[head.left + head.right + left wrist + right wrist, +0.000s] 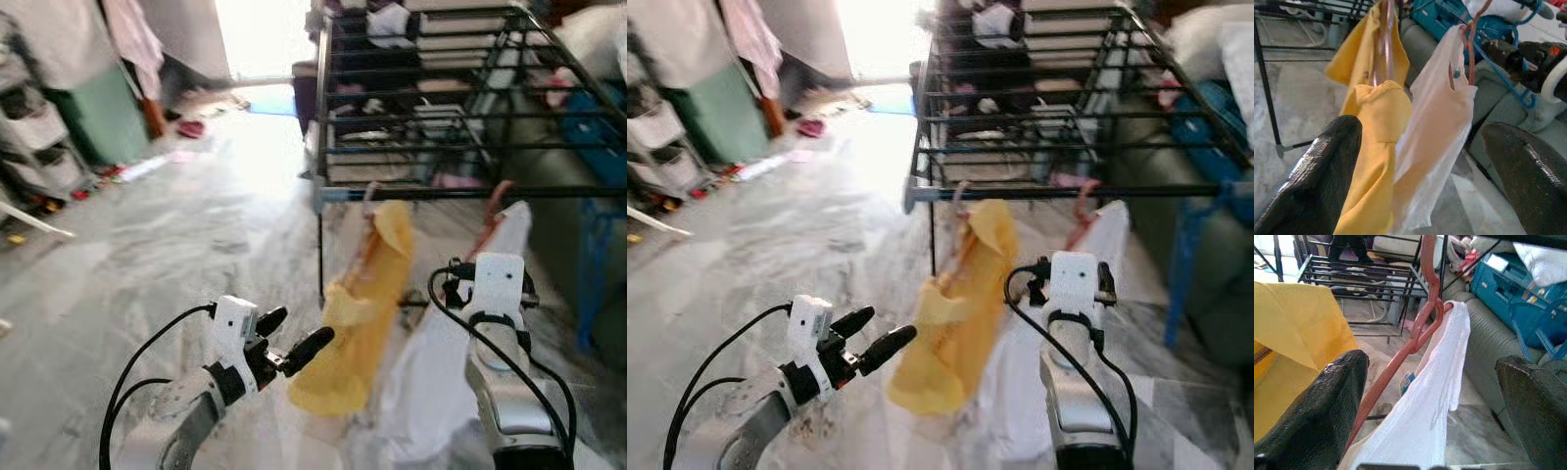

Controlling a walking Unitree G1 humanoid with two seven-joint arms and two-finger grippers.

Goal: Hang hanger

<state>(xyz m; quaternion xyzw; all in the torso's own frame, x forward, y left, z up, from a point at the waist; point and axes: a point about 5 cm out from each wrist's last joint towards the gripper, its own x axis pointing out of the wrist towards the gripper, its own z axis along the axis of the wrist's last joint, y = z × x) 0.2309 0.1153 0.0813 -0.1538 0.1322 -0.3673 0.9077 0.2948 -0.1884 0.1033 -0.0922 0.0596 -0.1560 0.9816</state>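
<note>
Left gripper (291,338): nearest the head camera at about 7 o'clock, its silver arm cut off by the lower edge; the two black fingers (1312,181) stand spread apart and hold nothing, aimed toward the yellow garment.
Right gripper (1435,401): at about 5 o'clock in the eye views, where only the white wrist block and silver forearm show and the fingers are hidden behind them; its own wrist camera shows both fingers wide apart and holding nothing, with the hanger between them.
Red hanger (1415,340): hooked on the front rail of the rack, the hook blurred at the top; the lower arm disappears under cloth.
White garment (436,372): draped on the red hanger, just right of the yellow one, partly hidden by the right arm.
Yellow garment (358,313): hangs from the same rail on a pale hanger (1385,39) that is hard to make out.
Black drying rack (411,191): at 1 o'clock, its far side cut off.
Blue crate (1508,289): to the right of the rack, details blurred.
Marble floor (176,255): bright glare washes out the doorway at 12 o'clock.
</note>
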